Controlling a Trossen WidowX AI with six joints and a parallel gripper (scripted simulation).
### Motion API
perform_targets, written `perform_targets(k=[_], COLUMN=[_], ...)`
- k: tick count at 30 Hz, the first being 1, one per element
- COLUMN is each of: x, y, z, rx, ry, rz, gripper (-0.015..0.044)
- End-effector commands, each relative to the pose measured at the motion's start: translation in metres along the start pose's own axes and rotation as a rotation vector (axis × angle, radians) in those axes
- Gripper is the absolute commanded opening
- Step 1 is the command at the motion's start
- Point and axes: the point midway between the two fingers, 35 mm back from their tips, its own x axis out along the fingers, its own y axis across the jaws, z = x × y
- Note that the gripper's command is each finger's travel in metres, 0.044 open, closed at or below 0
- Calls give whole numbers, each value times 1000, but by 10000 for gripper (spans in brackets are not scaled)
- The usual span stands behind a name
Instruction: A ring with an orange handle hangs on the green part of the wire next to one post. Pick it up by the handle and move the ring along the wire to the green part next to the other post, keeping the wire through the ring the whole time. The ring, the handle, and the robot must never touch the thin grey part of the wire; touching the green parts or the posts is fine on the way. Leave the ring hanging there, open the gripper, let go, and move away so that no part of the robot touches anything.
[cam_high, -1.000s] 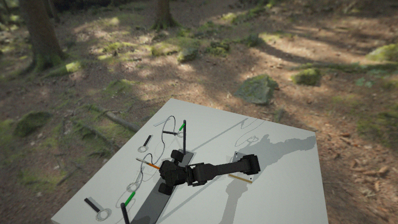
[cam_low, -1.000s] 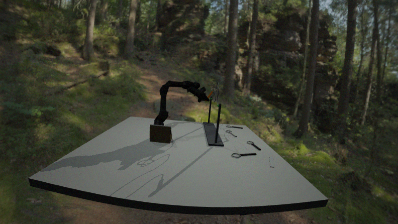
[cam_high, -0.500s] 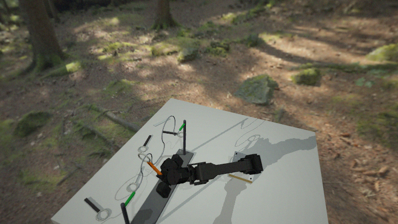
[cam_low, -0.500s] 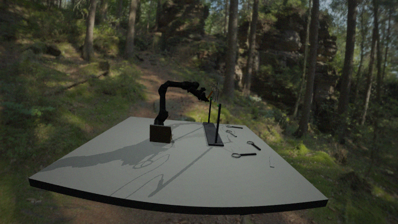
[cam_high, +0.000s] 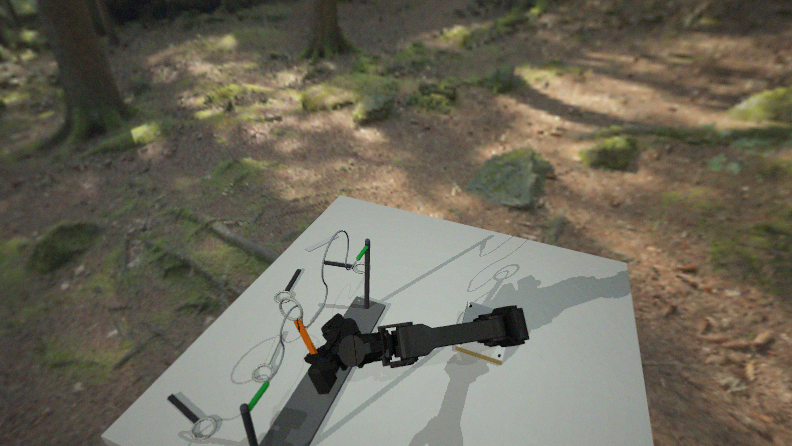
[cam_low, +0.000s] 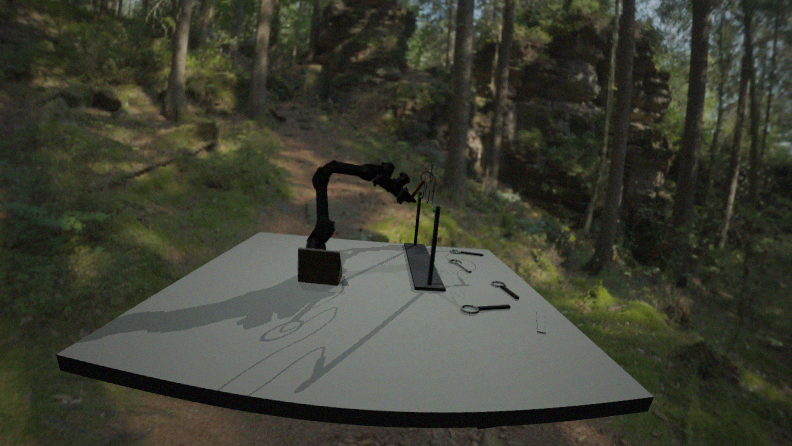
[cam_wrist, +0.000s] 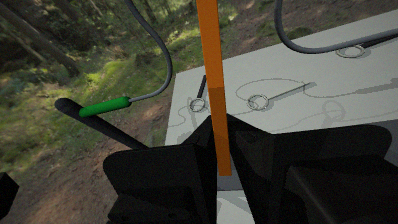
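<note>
My gripper (cam_high: 314, 355) (cam_low: 412, 198) (cam_wrist: 218, 119) is shut on the orange handle (cam_high: 305, 336) (cam_low: 417, 188) (cam_wrist: 214, 75), near its lower end. The handle slants up to the ring (cam_high: 301, 311), which is around the thin grey wire (cam_high: 326, 286) (cam_wrist: 168, 60) near a bend between the posts. Whether ring and wire touch cannot be told. One green part (cam_high: 258, 396) is by the near post (cam_high: 249, 426) in the top view, the other green part (cam_high: 362, 253) by the far post (cam_high: 366, 285). The wrist view shows a green part (cam_wrist: 105, 106) at one post top; the ring is out of that view.
The posts stand on a dark base strip (cam_high: 288, 407) (cam_low: 422, 271). Several loose rings with handles lie on the table beyond it, including some with dark handles (cam_high: 183, 408) (cam_low: 493, 306). Wire bends rise beside the gripper. The arm's mount (cam_low: 319, 267) is on the other side.
</note>
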Motion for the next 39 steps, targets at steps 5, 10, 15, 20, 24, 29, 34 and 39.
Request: perform_targets(k=[5, 10, 15, 20, 24, 29, 34, 39], x=[-3, -3, -4, -5, -7, -8, -11, -13], y=[14, 21, 28, 35, 40, 45, 51, 55], z=[1, 3, 5, 8, 11, 15, 19, 24], rx=[172, 274, 376, 478, 559, 661, 763, 864], ry=[-12, -19, -27, -34, -41, -48, -56, -64], rz=[107, 166, 224, 282, 328, 386, 443, 500], gripper=[-150, -150, -150, -150, -150, -150, -150, -150])
